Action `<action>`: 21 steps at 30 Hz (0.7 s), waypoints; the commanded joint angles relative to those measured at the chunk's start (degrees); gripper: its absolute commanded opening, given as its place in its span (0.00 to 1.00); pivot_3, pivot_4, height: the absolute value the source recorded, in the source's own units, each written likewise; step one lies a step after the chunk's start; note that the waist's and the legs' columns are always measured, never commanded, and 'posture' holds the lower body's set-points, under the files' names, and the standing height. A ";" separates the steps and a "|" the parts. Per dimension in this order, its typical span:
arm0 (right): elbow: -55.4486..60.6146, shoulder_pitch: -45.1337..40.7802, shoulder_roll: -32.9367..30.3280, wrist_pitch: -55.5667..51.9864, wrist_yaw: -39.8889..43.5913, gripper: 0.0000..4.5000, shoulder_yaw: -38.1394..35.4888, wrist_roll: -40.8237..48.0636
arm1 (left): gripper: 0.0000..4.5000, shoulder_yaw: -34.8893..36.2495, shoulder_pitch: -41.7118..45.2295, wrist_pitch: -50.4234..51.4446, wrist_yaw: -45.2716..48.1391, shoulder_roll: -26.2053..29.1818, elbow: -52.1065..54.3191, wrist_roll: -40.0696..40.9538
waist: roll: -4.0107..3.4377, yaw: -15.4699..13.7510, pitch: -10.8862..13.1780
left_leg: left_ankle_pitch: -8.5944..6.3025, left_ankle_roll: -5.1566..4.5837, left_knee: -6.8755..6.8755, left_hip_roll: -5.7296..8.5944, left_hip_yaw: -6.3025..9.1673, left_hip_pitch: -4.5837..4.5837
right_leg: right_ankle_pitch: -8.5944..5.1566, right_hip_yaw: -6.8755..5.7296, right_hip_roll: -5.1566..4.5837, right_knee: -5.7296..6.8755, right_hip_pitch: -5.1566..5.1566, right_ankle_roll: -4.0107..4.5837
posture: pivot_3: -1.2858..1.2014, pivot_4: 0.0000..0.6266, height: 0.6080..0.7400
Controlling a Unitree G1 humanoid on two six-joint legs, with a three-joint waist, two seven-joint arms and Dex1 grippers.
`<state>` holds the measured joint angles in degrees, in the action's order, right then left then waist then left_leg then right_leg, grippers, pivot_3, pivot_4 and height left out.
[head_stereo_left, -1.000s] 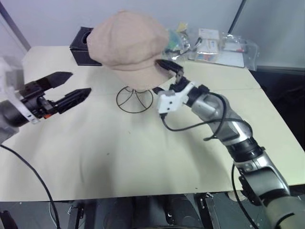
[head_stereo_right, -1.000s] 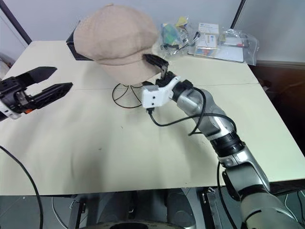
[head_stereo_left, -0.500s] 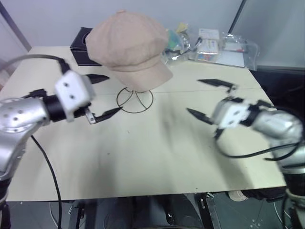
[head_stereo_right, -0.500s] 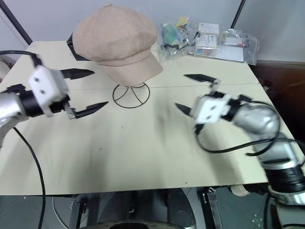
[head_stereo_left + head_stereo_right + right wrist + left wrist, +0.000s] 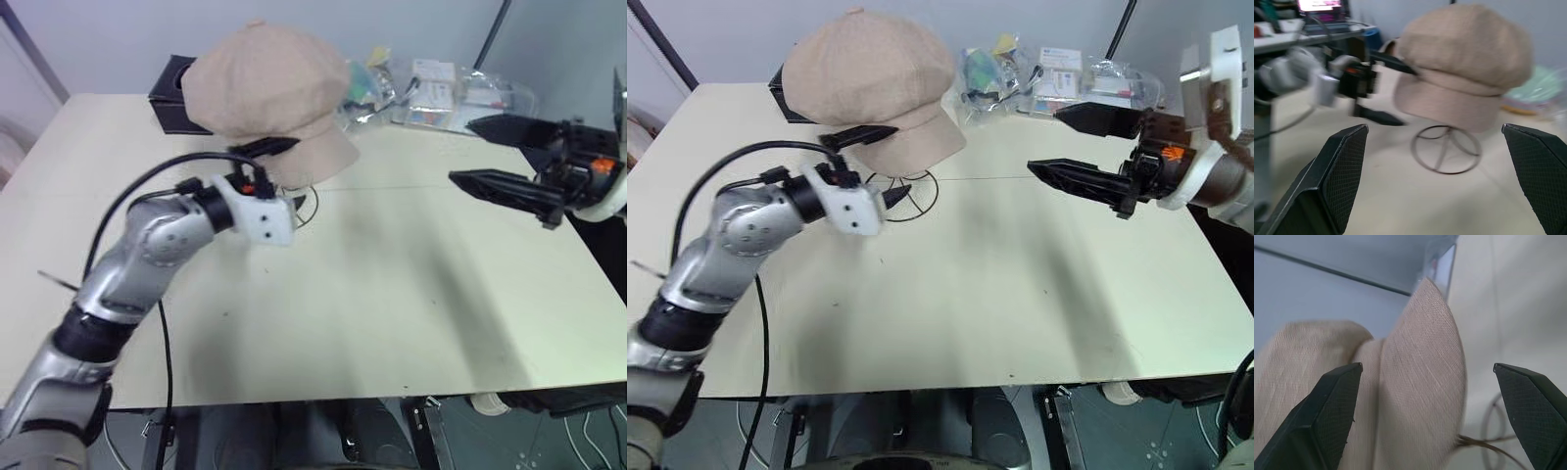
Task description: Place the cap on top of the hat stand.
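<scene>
The beige cap (image 5: pixel 265 83) sits over the top of the dark wire hat stand, whose round base (image 5: pixel 911 183) shows on the table under it. My left gripper (image 5: pixel 902 160) is open at the cap's front. One finger lies against the band and the other is below the brim, near the base. In the left wrist view the brim (image 5: pixel 1420 377) lies between the fingers, with a bit of wire (image 5: pixel 1488 443) below. My right gripper (image 5: pixel 460 150) is open and empty, hanging well to the right of the cap and pointing at it.
A black tissue box (image 5: pixel 171 93) stands behind the cap at the back left. Clear bags of small items (image 5: pixel 441 93) lie at the back right. The cream table (image 5: pixel 343 323) stretches out toward its front edge.
My left gripper swung right and rolled, bringing its open fingers to the cap's brim. My right gripper drew away from the cap to the right and rose. The cap stayed on the stand.
</scene>
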<state>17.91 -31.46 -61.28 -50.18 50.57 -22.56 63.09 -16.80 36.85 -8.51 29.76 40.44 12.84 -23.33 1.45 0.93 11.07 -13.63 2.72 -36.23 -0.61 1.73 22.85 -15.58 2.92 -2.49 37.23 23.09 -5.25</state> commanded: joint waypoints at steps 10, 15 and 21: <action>1.30 -1.57 -1.17 -1.29 -0.37 1.00 -0.98 -0.32 | 1.00 -4.90 6.21 -5.26 -7.97 -9.68 -5.28 -17.92 | -0.01 -0.32 -0.01 | -0.10 -0.18 -0.40 0.03 0.06 0.53 | 0.17 -0.01 -0.04 0.02 0.32 -0.30 | 0.52 0.24 1.00; 1.87 -0.76 -0.99 -0.55 0.34 1.00 -0.43 -2.06 | 0.88 -3.25 4.59 -6.80 -7.47 -9.22 -4.65 -16.74 | -0.02 -0.33 -0.01 | -0.15 -0.27 -0.58 0.01 0.06 0.56 | 0.17 -0.01 -0.03 0.05 0.30 -0.30 | 0.52 0.24 1.00; 1.02 -1.07 -0.33 0.28 1.03 1.00 0.65 -4.25 | 0.23 -1.01 2.50 -6.91 -7.19 -7.26 -4.22 -16.69 | -0.02 -0.31 -0.01 | -0.18 -0.33 -0.65 0.00 0.05 0.57 | 0.18 -0.02 -0.03 0.07 0.29 -0.30 | 0.52 0.24 1.00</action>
<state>18.70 -31.96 -61.36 -51.27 51.19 -20.85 59.29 -20.02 39.32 -15.44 22.69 32.67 6.90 -40.60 1.42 0.62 11.06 -13.81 2.39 -36.89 -0.61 1.79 23.42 -15.40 2.90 -2.52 37.30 23.38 -5.56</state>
